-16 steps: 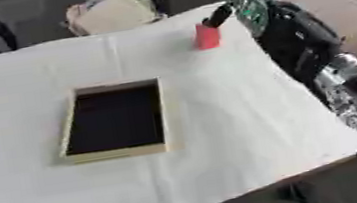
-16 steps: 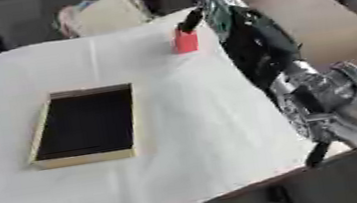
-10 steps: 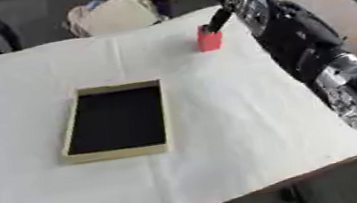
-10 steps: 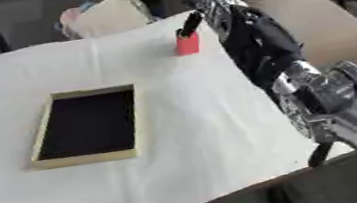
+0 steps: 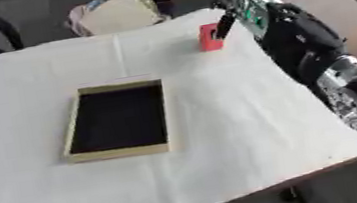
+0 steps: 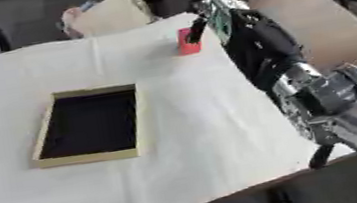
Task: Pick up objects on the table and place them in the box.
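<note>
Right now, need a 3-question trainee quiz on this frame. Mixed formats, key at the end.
1. True or false: the red object is already inside the box.
2. Which hand is at the red object? A) left hand B) right hand C) neither
3. Fill in: the box stands on the white ____ that covers the table.

Key
1. False. The red object stands on the cloth at the far side, apart from the box, and the dark inside of the box shows nothing in it.
2. B. The right arm reaches in from the right, and a dark finger is against the object's right side. The left hand is not in view.
3. cloth
</note>
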Action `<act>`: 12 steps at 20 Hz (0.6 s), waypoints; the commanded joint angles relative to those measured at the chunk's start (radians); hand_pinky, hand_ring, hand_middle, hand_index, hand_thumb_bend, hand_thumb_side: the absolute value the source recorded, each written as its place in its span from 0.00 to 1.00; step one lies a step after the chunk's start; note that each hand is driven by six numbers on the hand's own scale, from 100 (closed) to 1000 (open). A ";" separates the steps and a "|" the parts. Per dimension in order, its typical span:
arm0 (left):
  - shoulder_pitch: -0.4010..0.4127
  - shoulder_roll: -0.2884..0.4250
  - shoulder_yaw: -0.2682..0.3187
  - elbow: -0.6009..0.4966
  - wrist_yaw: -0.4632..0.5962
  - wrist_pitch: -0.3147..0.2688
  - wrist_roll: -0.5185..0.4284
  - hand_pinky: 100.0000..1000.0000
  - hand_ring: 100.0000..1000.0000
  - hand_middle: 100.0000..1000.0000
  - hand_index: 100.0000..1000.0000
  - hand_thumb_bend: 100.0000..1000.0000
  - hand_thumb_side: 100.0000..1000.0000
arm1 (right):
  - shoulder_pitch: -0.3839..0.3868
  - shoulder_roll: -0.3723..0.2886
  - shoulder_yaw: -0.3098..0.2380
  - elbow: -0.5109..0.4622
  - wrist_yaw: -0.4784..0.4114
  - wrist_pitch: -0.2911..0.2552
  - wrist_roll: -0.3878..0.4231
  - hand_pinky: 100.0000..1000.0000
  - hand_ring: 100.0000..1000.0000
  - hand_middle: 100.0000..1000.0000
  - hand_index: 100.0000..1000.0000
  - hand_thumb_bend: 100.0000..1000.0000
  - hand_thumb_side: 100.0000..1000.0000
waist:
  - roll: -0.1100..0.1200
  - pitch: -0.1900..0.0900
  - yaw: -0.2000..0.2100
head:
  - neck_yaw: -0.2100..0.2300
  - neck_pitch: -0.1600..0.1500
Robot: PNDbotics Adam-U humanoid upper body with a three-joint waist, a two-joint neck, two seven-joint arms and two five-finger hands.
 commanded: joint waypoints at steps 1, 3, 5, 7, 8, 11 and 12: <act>-0.011 0.005 0.004 -0.014 -0.001 -0.001 0.000 0.79 0.54 0.57 0.79 0.15 0.40 | -0.017 -0.016 -0.006 -0.007 0.002 0.001 -0.007 0.83 0.94 0.97 0.99 0.08 0.00 | 0.004 -0.008 0.000 | 0.000 -0.006; -0.011 0.004 0.004 -0.014 -0.001 -0.002 0.000 0.79 0.54 0.57 0.79 0.15 0.40 | -0.017 -0.015 -0.005 -0.007 0.002 0.001 -0.011 0.84 0.94 0.97 0.99 0.08 0.00 | 0.006 -0.004 -0.001 | -0.001 -0.007; -0.011 0.004 0.004 -0.014 -0.001 -0.002 0.000 0.79 0.54 0.57 0.79 0.15 0.40 | -0.017 -0.015 -0.004 -0.009 0.004 -0.001 -0.017 0.84 0.94 0.98 0.99 0.10 0.00 | 0.007 0.000 0.000 | -0.002 -0.007; -0.011 0.002 0.005 -0.014 -0.001 -0.002 0.000 0.79 0.54 0.57 0.79 0.15 0.40 | -0.016 -0.015 -0.002 -0.010 0.010 -0.005 -0.022 0.85 0.95 1.00 1.00 0.14 0.00 | 0.007 0.004 0.001 | -0.004 -0.008; -0.011 0.002 0.005 -0.014 -0.001 -0.002 0.000 0.79 0.54 0.57 0.79 0.15 0.40 | -0.016 -0.015 -0.001 -0.010 0.014 -0.007 -0.023 0.86 0.96 1.00 1.00 0.17 0.00 | 0.007 0.006 0.001 | -0.005 -0.008; -0.013 0.001 0.006 -0.014 -0.001 -0.002 0.000 0.79 0.54 0.57 0.79 0.15 0.40 | -0.014 -0.017 0.000 -0.008 0.025 -0.016 -0.022 0.86 0.96 1.00 1.00 0.20 0.00 | 0.007 0.014 0.005 | -0.007 -0.012; -0.013 0.001 0.006 -0.014 -0.001 -0.003 0.000 0.79 0.54 0.57 0.79 0.15 0.40 | -0.014 -0.018 -0.001 -0.008 0.027 -0.018 -0.022 0.86 0.96 1.00 1.00 0.20 0.00 | 0.007 0.016 0.006 | -0.008 -0.013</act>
